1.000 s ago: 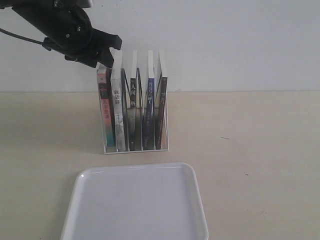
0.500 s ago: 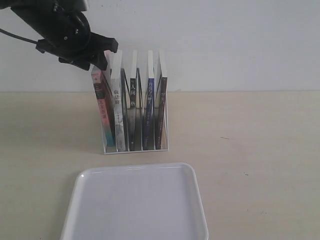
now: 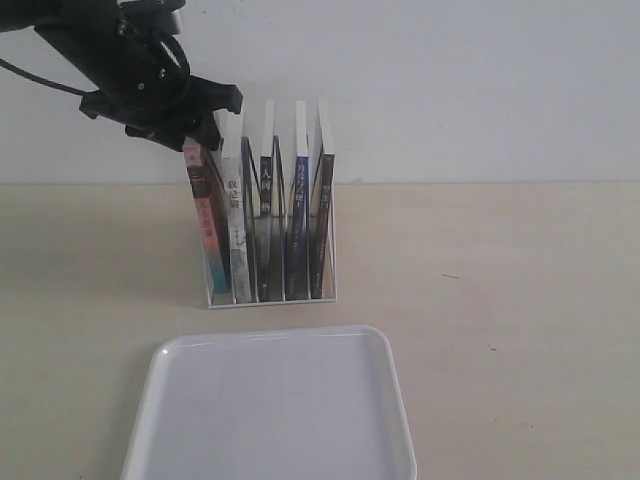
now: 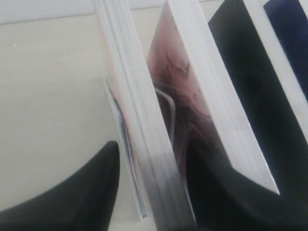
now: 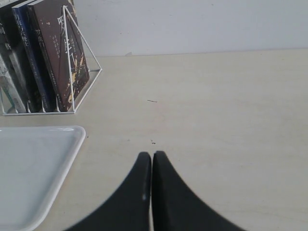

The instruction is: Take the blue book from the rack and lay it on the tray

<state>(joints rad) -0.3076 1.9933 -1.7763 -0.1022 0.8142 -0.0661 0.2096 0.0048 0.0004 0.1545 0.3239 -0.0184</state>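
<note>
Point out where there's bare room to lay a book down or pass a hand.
The tray is bare, in front of the rack. The table is open right of the rack, toward the shut right gripper, and left of it too. Crowded: the rack's slots, with the left gripper clamped on the pink-and-teal book.

Left gripper (image 3: pixel 205 140) is on the top edge of the pink-and-teal book (image 3: pixel 210 235), the leftmost one in the rack (image 3: pixel 330 270). That book leans left, with its top out of line with the other four. Blue book (image 3: pixel 297 225) is upright, fourth from left, gripper not touching it. Rack is near the table's (image 3: pixel 520 330) far edge, left of centre. Tray (image 3: pixel 270 410) is at the near edge, just in front of the rack, apart.
</note>
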